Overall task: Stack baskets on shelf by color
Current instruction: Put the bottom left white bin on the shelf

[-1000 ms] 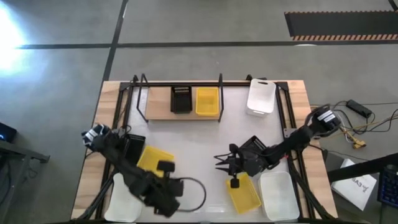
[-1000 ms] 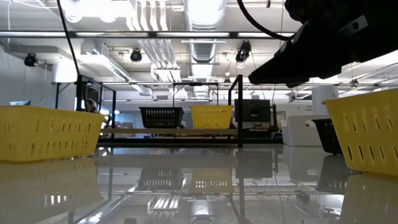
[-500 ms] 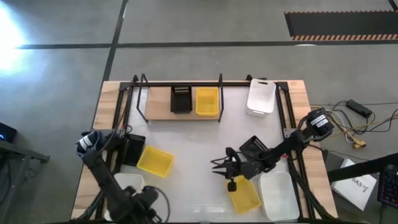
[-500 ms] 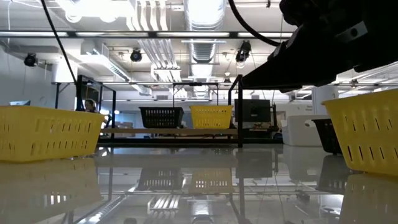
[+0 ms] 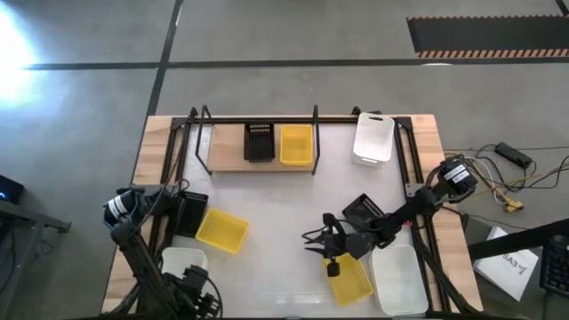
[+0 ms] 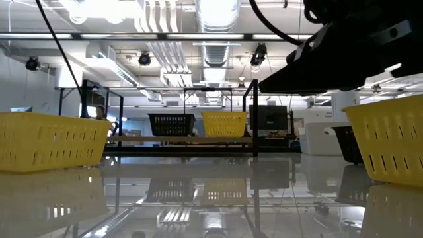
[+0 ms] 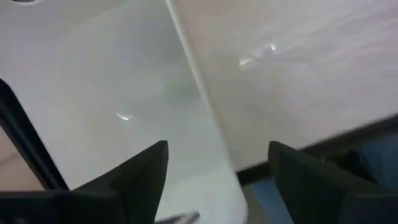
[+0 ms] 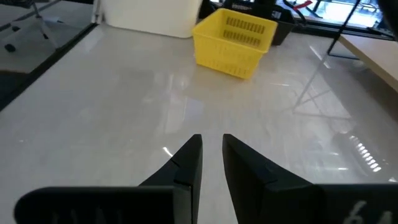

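Observation:
The shelf [image 5: 233,153] stands at the table's far edge with a black basket [image 5: 259,140] and a yellow basket [image 5: 296,144] side by side on its board. Loose on the table: a yellow basket [image 5: 222,230] beside a black one [image 5: 189,214] at the left, a white one [image 5: 180,261] near left, a yellow one [image 5: 349,277], a white one [image 5: 397,278] and a black one [image 5: 364,212] at the right, and a white one [image 5: 373,138] far right. My left gripper [image 7: 217,152] is open over the near left corner. My right gripper [image 8: 211,146] hovers by the right yellow basket, a narrow gap between its fingers.
The black wire frame's posts [image 5: 200,133] rise at both ends of the shelf. Bare white tabletop [image 5: 276,204] lies between the shelf and the loose baskets. Cables [image 5: 507,182] trail off the table's right side.
My left arm has drawn back from beside the left yellow basket toward the table's near left corner, leaving the near-left white basket partly covered. My right gripper has shifted a little toward the near edge.

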Controlling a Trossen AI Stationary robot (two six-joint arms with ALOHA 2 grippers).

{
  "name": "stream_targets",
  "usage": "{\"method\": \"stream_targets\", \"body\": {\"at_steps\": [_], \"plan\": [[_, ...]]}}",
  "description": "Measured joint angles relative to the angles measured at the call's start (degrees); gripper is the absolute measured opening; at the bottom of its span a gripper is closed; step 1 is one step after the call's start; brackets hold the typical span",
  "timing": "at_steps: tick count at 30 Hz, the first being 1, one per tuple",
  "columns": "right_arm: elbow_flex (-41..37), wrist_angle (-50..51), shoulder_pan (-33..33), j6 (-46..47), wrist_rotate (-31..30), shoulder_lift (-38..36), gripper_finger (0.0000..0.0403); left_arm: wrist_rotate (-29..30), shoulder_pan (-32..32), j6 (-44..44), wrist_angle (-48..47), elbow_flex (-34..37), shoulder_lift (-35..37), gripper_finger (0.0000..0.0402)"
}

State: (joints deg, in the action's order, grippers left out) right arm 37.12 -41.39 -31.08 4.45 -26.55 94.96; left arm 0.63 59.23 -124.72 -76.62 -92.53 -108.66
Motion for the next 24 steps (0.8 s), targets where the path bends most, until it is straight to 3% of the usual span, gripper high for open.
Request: {"method": "stream_targets", "body": {"at_steps": [12,24], "plan": [[0.0,0.0,-0.7,0.0,0.0,0.0,0.0057,0.3,-0.7,-1.2,9.4,8.7,1.0,0.0201],[0.0,0.0,-0.7,0.0,0.0,0.0,0.0057,-0.6,-0.8,-1.1,11.8,6.8,1.2,0.0009]]}}
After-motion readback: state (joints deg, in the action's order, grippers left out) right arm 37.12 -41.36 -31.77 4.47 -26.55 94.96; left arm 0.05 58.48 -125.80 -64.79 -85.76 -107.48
